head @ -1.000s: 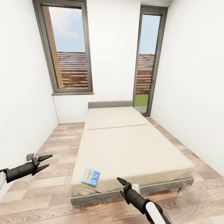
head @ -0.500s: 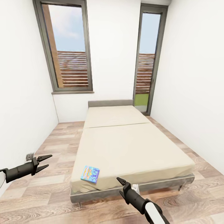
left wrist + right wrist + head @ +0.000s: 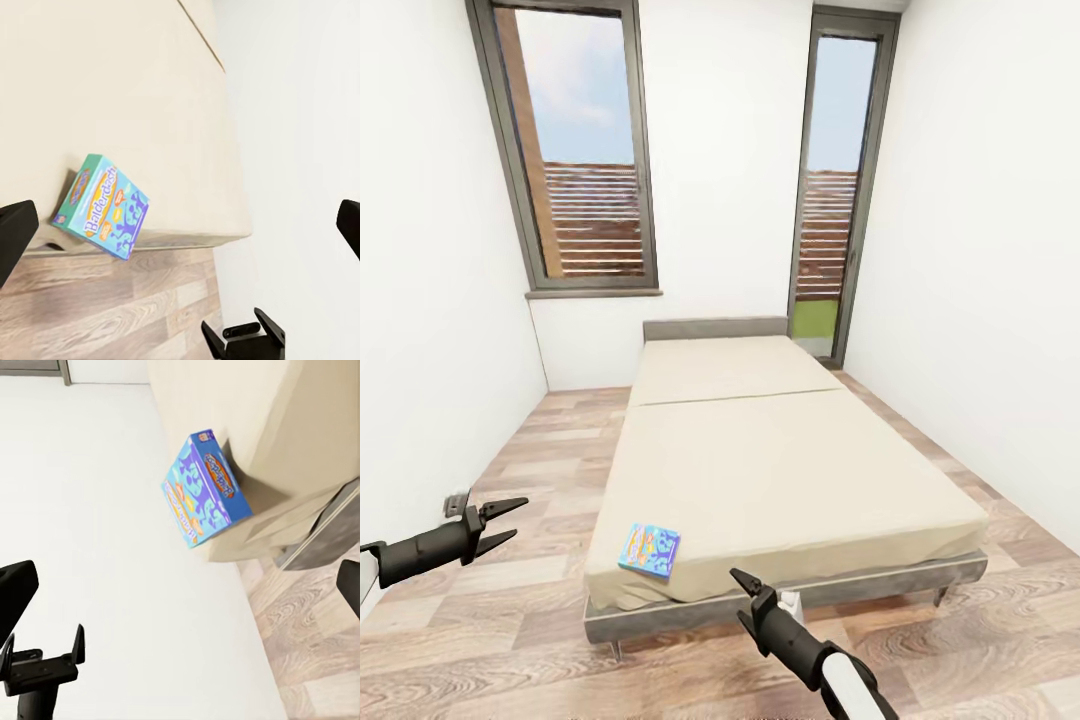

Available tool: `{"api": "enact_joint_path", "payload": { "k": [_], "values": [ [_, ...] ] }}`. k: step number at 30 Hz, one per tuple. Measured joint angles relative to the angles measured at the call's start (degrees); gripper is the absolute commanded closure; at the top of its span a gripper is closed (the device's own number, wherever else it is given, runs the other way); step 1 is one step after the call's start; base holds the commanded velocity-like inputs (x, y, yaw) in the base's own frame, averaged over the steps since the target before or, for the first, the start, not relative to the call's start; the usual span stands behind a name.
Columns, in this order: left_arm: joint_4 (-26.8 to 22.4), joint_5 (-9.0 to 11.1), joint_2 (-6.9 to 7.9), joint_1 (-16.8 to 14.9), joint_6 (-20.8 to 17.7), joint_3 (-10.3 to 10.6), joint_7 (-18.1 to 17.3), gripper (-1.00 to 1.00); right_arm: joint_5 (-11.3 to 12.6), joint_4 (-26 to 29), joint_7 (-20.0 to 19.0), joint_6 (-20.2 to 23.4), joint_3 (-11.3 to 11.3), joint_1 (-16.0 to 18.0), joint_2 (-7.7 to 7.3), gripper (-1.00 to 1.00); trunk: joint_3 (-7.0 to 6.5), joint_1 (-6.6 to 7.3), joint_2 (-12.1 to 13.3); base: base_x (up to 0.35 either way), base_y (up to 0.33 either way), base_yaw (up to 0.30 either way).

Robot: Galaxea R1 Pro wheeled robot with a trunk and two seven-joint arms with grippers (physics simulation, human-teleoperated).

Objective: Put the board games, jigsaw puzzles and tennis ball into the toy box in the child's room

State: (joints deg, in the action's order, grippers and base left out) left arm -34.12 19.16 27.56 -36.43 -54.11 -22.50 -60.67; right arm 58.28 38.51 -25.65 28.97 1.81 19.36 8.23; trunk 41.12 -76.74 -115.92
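Lying flat on the beige mattress of the bed [image 3: 780, 470], lower left of centre in the head view, near the foot corner and just inside the edge: a blue-teal board game [image 3: 650, 549], also seen from the left wrist [image 3: 103, 205] and the right wrist [image 3: 205, 488]. Low at the frame's left edge over the wood floor [image 3: 510, 590], the left gripper [image 3: 506, 521], fingers spread and grasping nothing. At bottom centre, in front of the bed's foot, the right gripper [image 3: 748, 588], fingers likewise parted and empty.
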Motion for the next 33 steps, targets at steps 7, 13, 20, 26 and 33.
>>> {"api": "enact_joint_path", "payload": {
  "k": [7,13,20,26,33],
  "values": [
    [0.00,0.06,-0.15,0.00,-0.02,0.00,0.00,-1.00,0.19,-0.07,-0.09,0.03,-0.26,0.23,0.78,-1.00,1.26,-1.54,-2.81,0.000,0.000,0.000],
    [0.00,0.07,-0.19,0.00,-0.03,0.00,0.00,-1.00,1.73,-0.15,0.05,-0.27,-0.18,0.40,1.42,-1.00,2.33,-2.86,-5.21,0.000,0.000,0.000],
    [0.00,0.08,-0.17,0.00,-0.03,-0.01,0.00,-1.00,4.25,-0.02,0.19,-1.55,-0.24,0.59,1.73,-1.00,3.59,-4.39,-8.02,0.000,0.000,0.000],
    [0.00,0.08,-0.28,0.00,-0.03,-0.06,0.00,-1.00,4.69,0.38,0.07,-1.75,-0.46,0.64,1.74,-1.00,4.67,-5.71,-10.43,0.000,0.000,0.000],
    [0.00,0.08,-0.52,0.00,-0.03,0.03,0.00,-1.00,5.03,0.65,-0.18,-1.34,-0.43,0.65,1.73,-1.00,5.93,-7.25,-13.24,0.000,0.000,0.000]
  ]
}}
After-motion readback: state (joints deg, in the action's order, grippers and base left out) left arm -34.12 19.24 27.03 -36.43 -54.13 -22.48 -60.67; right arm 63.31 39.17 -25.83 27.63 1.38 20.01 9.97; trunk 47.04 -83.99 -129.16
